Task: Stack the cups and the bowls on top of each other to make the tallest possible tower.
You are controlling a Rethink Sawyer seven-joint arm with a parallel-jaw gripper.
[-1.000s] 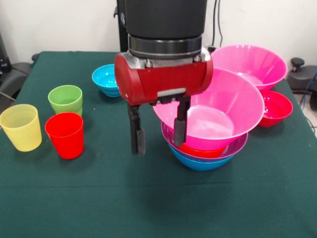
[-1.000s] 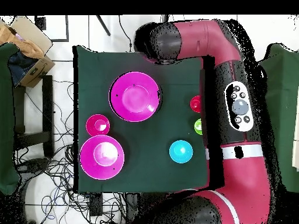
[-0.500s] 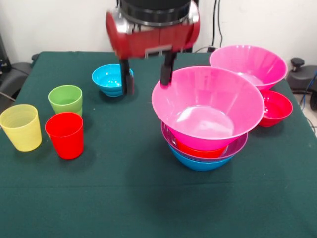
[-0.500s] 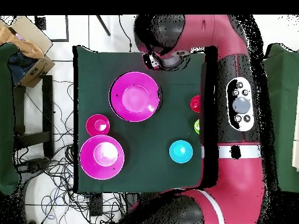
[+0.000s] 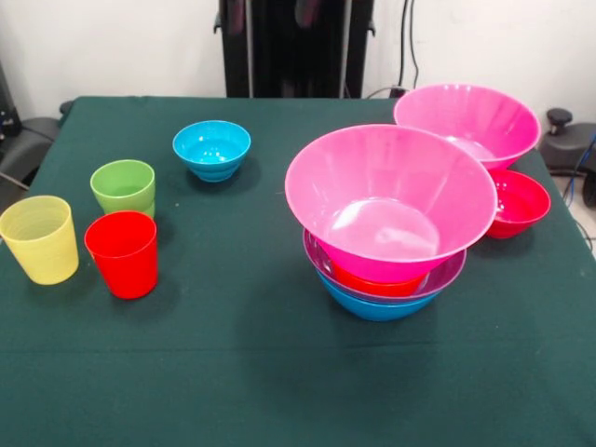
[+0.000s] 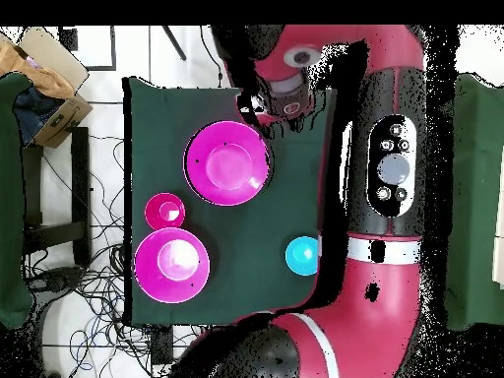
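The tower stands right of the middle in the front view: a big pink bowl [image 5: 391, 200] on top, then an orange bowl [image 5: 372, 282], a purple bowl [image 5: 449, 273] and a blue bowl [image 5: 377, 307] at the bottom. Behind it sit a second pink bowl [image 5: 470, 116] and a crimson bowl [image 5: 517, 200]. A cyan bowl [image 5: 211, 149] stands alone at the back left. The green cup [image 5: 123, 186], yellow cup [image 5: 39, 238] and red cup [image 5: 122, 253] stand upright at the left. My gripper [image 6: 268, 103] shows in the overhead view, and its fingertips at the top edge of the front view, high beside the tower's pink bowl [image 6: 227, 162] and holding nothing I can see.
In the overhead view my arm [image 6: 389, 177] lies along the table's right side, hiding the cups and part of the cyan bowl [image 6: 300, 256]. A cardboard box [image 6: 44, 84] sits off the table at the upper left. Green cloth [image 5: 279, 372] covers the table.
The gripper has risen from beside the tower's pink bowl and almost left the front view. The arm has swung over the cups' side of the table. No cup or bowl has moved.
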